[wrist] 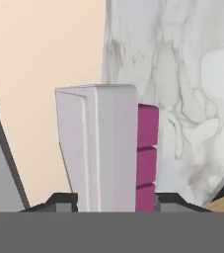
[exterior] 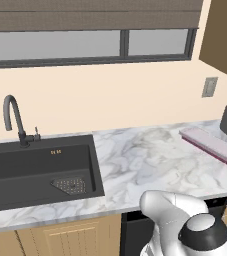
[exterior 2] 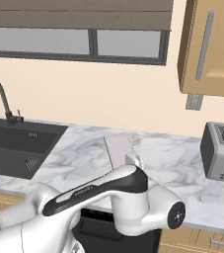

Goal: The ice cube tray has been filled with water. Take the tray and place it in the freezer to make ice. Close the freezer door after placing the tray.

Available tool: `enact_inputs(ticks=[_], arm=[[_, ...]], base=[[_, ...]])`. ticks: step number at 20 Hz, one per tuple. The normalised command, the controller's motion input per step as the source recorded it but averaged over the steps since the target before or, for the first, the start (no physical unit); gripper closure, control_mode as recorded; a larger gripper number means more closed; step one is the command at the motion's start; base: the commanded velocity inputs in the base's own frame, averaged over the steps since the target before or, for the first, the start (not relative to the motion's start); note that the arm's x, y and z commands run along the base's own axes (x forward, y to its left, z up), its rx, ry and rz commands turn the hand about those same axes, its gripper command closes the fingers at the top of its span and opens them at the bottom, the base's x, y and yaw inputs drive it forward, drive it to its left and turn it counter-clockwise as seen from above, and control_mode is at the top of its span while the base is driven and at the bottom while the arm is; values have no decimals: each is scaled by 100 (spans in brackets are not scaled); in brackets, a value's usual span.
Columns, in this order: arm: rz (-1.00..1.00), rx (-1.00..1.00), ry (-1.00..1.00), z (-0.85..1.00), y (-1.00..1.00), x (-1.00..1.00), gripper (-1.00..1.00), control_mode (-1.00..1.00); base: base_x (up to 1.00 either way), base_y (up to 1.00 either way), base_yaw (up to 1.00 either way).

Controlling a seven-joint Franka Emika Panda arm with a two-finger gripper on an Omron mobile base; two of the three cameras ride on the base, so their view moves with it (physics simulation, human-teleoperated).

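The ice cube tray (exterior: 208, 142) is a long flat pale pink tray with a magenta rim. It is held up above the marble counter (exterior: 145, 160), to the left of the toaster. From the right base view the tray (exterior 2: 117, 148) runs away from me, and my arm covers its near end. In the hand view the tray (wrist: 106, 148) stands between my two dark fingertips, and my gripper (wrist: 116, 201) is shut on its near end. The tray is lifted off the counter. The freezer and its door are out of view.
A grey toaster (exterior 2: 221, 150) stands at the counter's right end, to the right of the tray. The dark sink (exterior: 35, 170) with its faucet (exterior: 15, 120) is to the left. A wooden upper cabinet (exterior 2: 212, 44) hangs above the toaster. A wall with a window runs behind the counter.
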Motion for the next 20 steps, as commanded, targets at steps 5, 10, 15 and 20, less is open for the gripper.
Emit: enact_inputs(ticks=[5, 10, 15, 20], arm=[[3, -1, 0, 55, 40, 1, 100, -100], [8, -2, 0, 7, 53, 13, 100, -100], [6, 0, -4, 9, 57, 5, 100, -100], [1, -2, -21, 22, 45, 0, 100, -100]], base=[[0, 0, 0], [0, 0, 0], [0, 0, 0], [0, 0, 0]])
